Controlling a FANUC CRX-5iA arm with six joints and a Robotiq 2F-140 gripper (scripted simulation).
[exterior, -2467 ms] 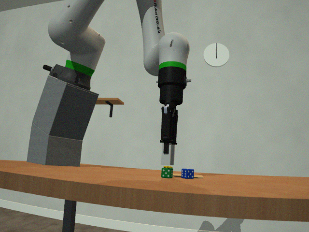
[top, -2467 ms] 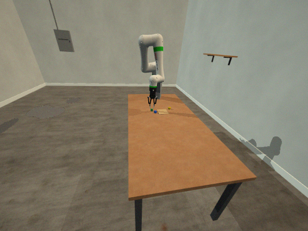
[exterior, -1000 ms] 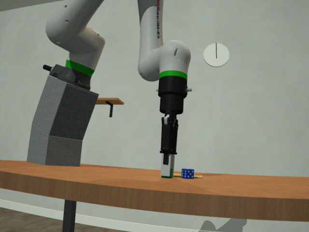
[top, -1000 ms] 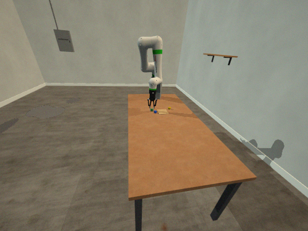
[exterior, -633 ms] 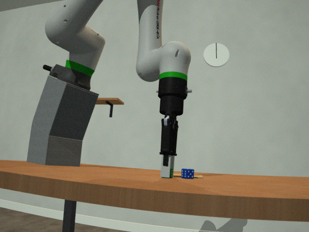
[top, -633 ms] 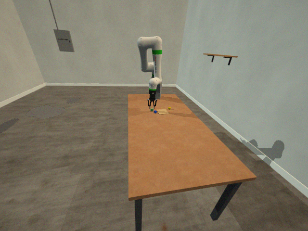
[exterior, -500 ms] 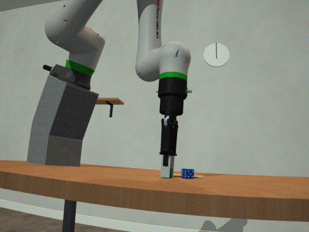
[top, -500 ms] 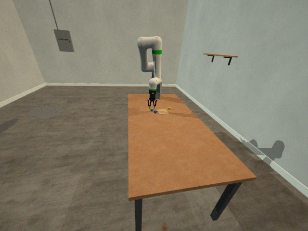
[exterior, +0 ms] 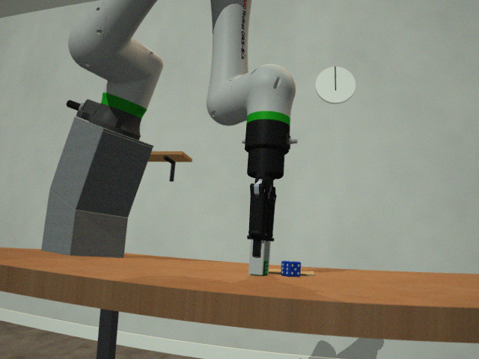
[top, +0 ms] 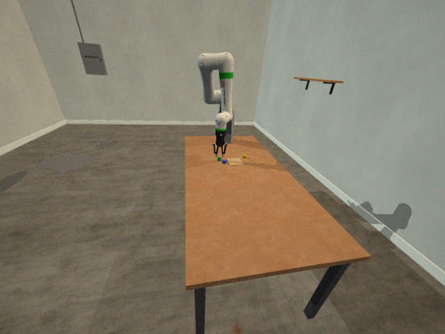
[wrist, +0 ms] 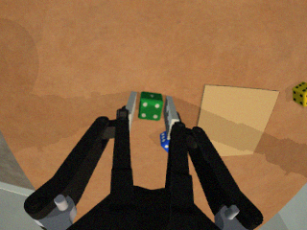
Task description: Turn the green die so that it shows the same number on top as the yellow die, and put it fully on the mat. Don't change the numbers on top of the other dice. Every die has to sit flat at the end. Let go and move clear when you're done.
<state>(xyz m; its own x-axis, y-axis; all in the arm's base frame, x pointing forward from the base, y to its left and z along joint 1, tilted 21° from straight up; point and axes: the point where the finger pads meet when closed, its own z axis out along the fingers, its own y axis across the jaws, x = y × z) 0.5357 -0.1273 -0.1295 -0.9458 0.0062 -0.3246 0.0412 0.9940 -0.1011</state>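
Note:
The green die [wrist: 152, 105] sits on the table with four pips on top, left of the tan mat [wrist: 237, 118] and off it. My gripper [wrist: 150, 102] is lowered around it, one finger pad on each side with a small gap, partly open and not squeezing. In the exterior view the pads [exterior: 259, 266] reach the table and hide most of the green die [exterior: 265, 266]. The blue die [exterior: 290, 268] sits just beside it at the mat's edge. The yellow die [wrist: 299, 94] lies beyond the mat's far side; its top number is too small to read.
The arm's grey base [exterior: 93, 189] stands at the table's far end, left of the dice in the exterior view. The long table [top: 251, 216] stretches toward the top camera. The blue die [wrist: 164, 142] is close to my right finger.

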